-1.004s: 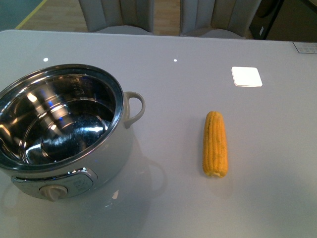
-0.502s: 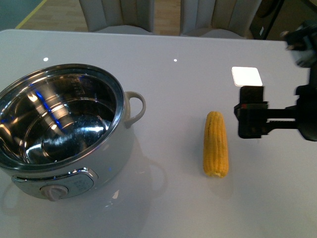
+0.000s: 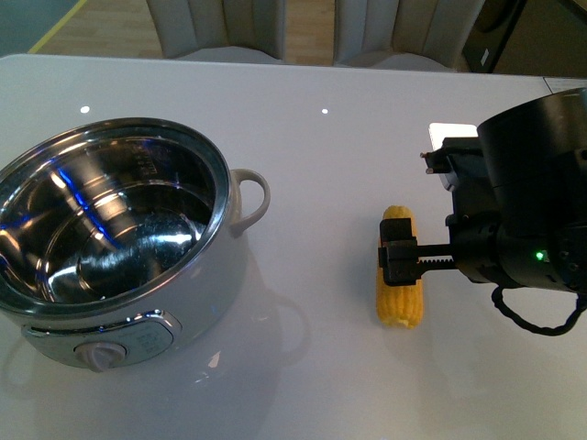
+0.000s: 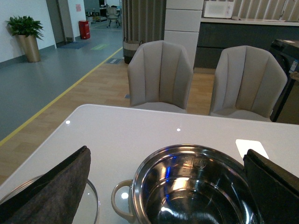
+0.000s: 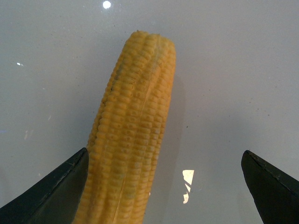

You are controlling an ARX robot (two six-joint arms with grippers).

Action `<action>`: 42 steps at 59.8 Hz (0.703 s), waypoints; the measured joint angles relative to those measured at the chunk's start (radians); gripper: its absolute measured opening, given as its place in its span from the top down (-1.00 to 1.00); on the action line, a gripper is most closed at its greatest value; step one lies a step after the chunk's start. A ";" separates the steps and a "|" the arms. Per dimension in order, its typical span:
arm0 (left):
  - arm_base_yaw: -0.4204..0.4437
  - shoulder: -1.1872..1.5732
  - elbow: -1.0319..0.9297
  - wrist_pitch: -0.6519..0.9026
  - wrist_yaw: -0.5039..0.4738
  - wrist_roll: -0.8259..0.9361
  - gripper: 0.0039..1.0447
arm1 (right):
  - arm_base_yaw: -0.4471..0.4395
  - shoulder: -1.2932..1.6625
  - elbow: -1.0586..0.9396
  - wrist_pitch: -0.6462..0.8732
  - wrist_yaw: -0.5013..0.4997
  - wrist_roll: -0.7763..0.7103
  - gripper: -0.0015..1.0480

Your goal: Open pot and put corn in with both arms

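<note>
The white pot (image 3: 119, 238) stands open at the left of the table, its steel inside empty. The corn (image 3: 400, 291) lies on the table to its right. My right arm (image 3: 532, 211) reaches in from the right. Its gripper (image 3: 404, 261) is open and low over the cob's middle. In the right wrist view the corn (image 5: 133, 135) lies between the open fingers (image 5: 56, 191), close to one of them. My left gripper (image 4: 167, 186) is open above the pot (image 4: 196, 186) and is out of the front view. The glass lid's rim (image 4: 93, 205) lies on the table beside the pot's handle.
A bright white square (image 3: 451, 134) lies on the table behind the right arm. Two grey chairs (image 3: 220, 27) stand past the table's far edge. The pot's loop handle (image 3: 249, 197) points toward the corn.
My right arm has come in from the right and moved left and down until its open gripper is over the corn. The pot and the corn have not moved.
</note>
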 joint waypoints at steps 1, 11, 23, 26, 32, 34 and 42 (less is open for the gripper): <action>0.000 0.000 0.000 0.000 0.000 0.000 -0.88 | 0.000 0.006 0.005 0.000 -0.004 0.000 -0.83; 0.000 0.000 0.000 0.000 0.000 0.000 -0.88 | 0.004 0.049 0.043 -0.007 -0.014 0.002 -0.83; 0.000 0.000 0.000 0.000 0.000 0.000 -0.88 | 0.018 0.098 0.061 -0.038 -0.020 -0.002 -0.76; 0.000 0.000 0.000 0.000 0.000 0.000 -0.88 | 0.022 0.102 0.061 -0.039 -0.022 -0.003 -0.60; 0.000 0.000 0.000 0.000 0.000 0.000 -0.88 | 0.029 0.107 0.062 -0.040 -0.021 -0.010 -0.34; 0.000 0.000 0.000 0.000 0.000 0.000 -0.88 | 0.030 0.108 0.062 -0.040 -0.021 -0.014 -0.24; 0.000 0.000 0.000 0.000 0.000 0.000 -0.88 | 0.032 0.108 0.061 -0.038 -0.021 -0.017 0.13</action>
